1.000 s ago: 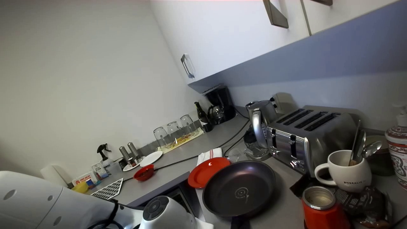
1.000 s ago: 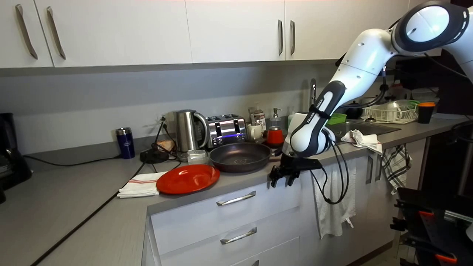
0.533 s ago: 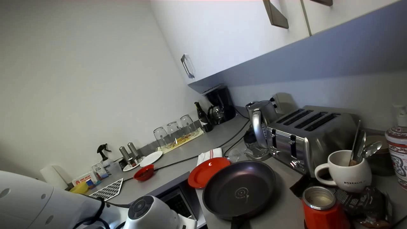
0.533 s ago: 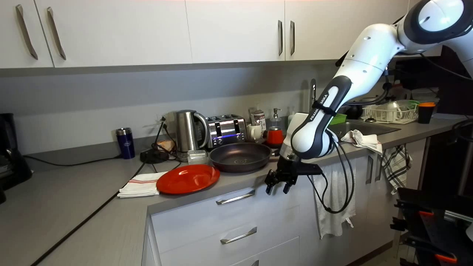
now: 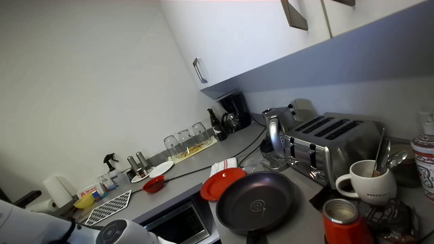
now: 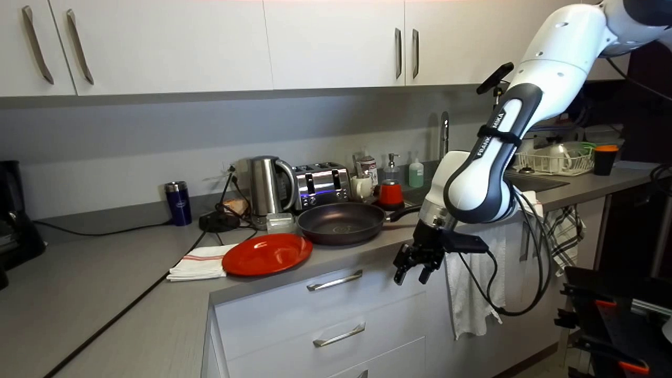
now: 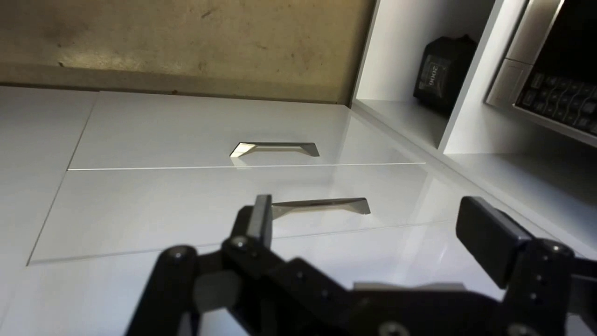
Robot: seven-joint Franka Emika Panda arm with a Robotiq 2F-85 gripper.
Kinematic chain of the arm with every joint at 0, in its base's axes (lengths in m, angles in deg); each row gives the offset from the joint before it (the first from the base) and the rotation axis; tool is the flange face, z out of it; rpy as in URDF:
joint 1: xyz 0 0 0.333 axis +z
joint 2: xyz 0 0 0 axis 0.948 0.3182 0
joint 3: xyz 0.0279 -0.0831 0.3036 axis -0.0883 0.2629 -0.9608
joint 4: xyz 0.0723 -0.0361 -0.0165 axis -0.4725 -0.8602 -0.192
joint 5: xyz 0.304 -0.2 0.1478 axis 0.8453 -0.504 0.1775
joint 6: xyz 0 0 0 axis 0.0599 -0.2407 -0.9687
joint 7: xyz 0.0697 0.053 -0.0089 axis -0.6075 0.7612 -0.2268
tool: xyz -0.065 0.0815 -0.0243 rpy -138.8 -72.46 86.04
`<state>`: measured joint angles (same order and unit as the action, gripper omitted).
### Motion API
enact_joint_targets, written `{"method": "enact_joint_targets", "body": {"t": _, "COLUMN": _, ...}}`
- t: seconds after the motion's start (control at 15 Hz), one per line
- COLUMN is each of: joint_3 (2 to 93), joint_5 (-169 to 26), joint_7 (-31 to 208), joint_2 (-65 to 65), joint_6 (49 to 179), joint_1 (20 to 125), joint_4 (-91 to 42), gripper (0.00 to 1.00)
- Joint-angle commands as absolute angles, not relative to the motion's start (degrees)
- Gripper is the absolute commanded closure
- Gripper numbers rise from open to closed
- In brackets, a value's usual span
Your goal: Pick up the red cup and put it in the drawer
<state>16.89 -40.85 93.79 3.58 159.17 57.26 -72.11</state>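
Down in front of the white drawers (image 6: 325, 310), lower than the edge of the counter (image 6: 89, 273), the black gripper (image 6: 412, 277) hangs with its fingers (image 7: 489, 240) spread wide, tips angled downward. Through the gap in the wrist view you get pale drawer fronts and a metal handle (image 7: 326, 204). Every drawer front I can see is closed, and tbh I can't tell which one's the drawer in question. The red cup (image 5: 346, 230) is up on the counter in both exterior views, standing upright with its metal rim on top, well apart from the gripper. Just beside it there's a crumpled dark packet (image 5: 385, 214), and near that a white mug (image 5: 368, 184) full of cutlery (image 5: 397, 158). The frying pan (image 6: 341, 224) sits flat nearby, then a red plate (image 6: 266, 254) just beside it, then a folded white towel (image 6: 197, 264) with red stripes. Further back: a steel toaster (image 6: 323, 186) and a kettle (image 6: 265, 186). In an exterior view I can also spot a small red bowl (image 5: 153, 184) further along the counter, close to a white plate (image 5: 161, 169), plus a microwave (image 5: 186, 225) tucked underneath.
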Motion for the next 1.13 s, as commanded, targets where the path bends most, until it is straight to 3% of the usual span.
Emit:
{"method": "enact_joint_targets", "body": {"t": 0.0, "joint_3": 11.37, "joint_5": -38.66, "joint_7": 93.17, "joint_2": -6.00, "joint_6": 161.25, "joint_1": 54.95, "joint_4": -81.58, "gripper": 0.00}}
{"method": "enact_joint_targets", "body": {"t": 0.73, "joint_3": 2.70, "joint_5": -34.54, "joint_7": 93.50, "joint_2": -20.06, "joint_6": 162.78, "joint_1": 55.85, "joint_4": -92.33, "gripper": 0.00}}
{"method": "enact_joint_targets", "body": {"t": 0.87, "joint_3": 3.33, "joint_5": -36.49, "joint_7": 93.78, "joint_2": -17.21, "joint_6": 162.30, "joint_1": 55.37, "joint_4": -90.54, "gripper": 0.00}}
{"method": "enact_joint_targets", "body": {"t": 0.93, "joint_3": 12.42, "joint_5": -40.78, "joint_7": 97.34, "joint_2": -17.78, "joint_6": 162.38, "joint_1": 63.72, "joint_4": -91.27, "gripper": 0.00}}
{"method": "enact_joint_targets", "body": {"t": 1.0, "joint_3": 3.26, "joint_5": -36.38, "joint_7": 93.78, "joint_2": -18.13, "joint_6": 162.30, "joint_1": 55.42, "joint_4": -91.09, "gripper": 0.00}}
{"method": "enact_joint_targets", "body": {"t": 1.07, "joint_3": 3.26, "joint_5": -36.37, "joint_7": 93.78, "joint_2": -18.23, "joint_6": 162.30, "joint_1": 55.42, "joint_4": -91.13, "gripper": 0.00}}
